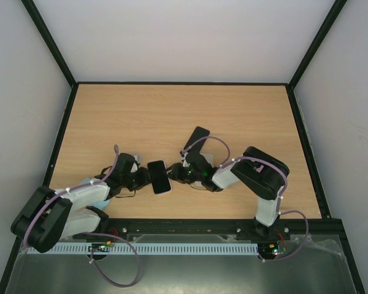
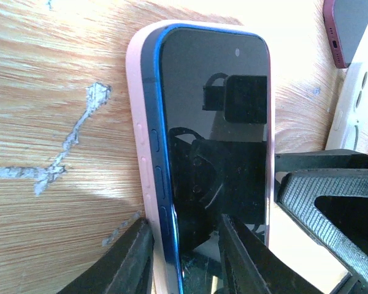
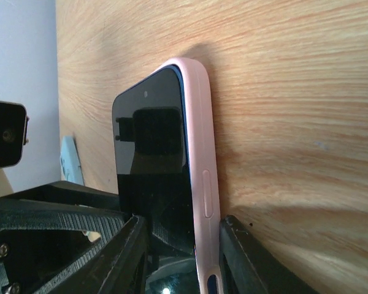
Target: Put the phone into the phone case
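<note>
Left wrist: left gripper (image 2: 187, 260) part open around edge of blue-framed black-glass phone (image 2: 214, 141), button-side rim proud of soft pink rubbery phone case (image 2: 135, 122) | Right wrist: right gripper (image 3: 178, 260) part open around the phone's cased edge | Top: phone near-centre on wooden table (image 1: 233, 110), between the two | Handling: likely light, rigid, slick glass, stretchy case; pinch edges | Writing: none readable

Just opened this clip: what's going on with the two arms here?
The left hand and the right hand each have part-open fingers around one side of the same phone, which sits in a pink case near the front middle of the table. On the right hand's side the case wraps the edge. On the left hand's side the phone's blue edge shows above the rim, so it seems not fully seated. Another dark flat item lies behind.
</note>
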`<state>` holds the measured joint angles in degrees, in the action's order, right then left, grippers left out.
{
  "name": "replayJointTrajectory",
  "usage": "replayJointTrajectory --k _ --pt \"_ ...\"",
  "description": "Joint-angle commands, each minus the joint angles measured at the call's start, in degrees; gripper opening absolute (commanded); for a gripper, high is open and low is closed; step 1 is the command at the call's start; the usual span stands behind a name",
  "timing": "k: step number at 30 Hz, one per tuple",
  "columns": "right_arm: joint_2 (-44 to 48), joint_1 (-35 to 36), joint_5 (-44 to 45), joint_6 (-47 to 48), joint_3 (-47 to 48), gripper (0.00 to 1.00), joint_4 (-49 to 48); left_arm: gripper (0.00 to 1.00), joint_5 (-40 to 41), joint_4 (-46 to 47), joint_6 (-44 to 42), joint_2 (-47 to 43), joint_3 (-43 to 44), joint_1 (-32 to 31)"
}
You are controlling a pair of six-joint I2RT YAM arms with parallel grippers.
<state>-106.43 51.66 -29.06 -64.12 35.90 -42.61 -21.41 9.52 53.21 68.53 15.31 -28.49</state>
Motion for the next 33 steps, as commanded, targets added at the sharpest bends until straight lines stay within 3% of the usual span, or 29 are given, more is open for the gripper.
replayJointTrajectory --k 1,8,14,22,33 --pt "0.6 3.2 -13.8 -0.4 1.4 0.33 -9.7 0.31 -2.0 -2.3 -0.9 1.0 -0.2 -1.2" --pt "2.1 2.8 -11.8 -4.2 -0.8 0.34 -14.9 0.29 -1.9 -3.0 -1.2 0.4 -0.5 -1.3" --pt "1.3 2.6 -11.8 -10.6 -3.4 0.34 -25.4 0.32 -2.0 -3.3 -1.1 -0.6 -0.6 -1.3" --pt "-0.3 2.5 -11.8 -11.0 -3.4 0.35 -25.0 0.33 -2.0 -3.1 -1.4 -0.6 -0.5 -1.3" --pt "-3.7 2.4 -15.7 -18.8 -4.2 0.37 -38.4 0.36 -2.7 -1.9 -1.0 -1.1 -0.8 -1.3"
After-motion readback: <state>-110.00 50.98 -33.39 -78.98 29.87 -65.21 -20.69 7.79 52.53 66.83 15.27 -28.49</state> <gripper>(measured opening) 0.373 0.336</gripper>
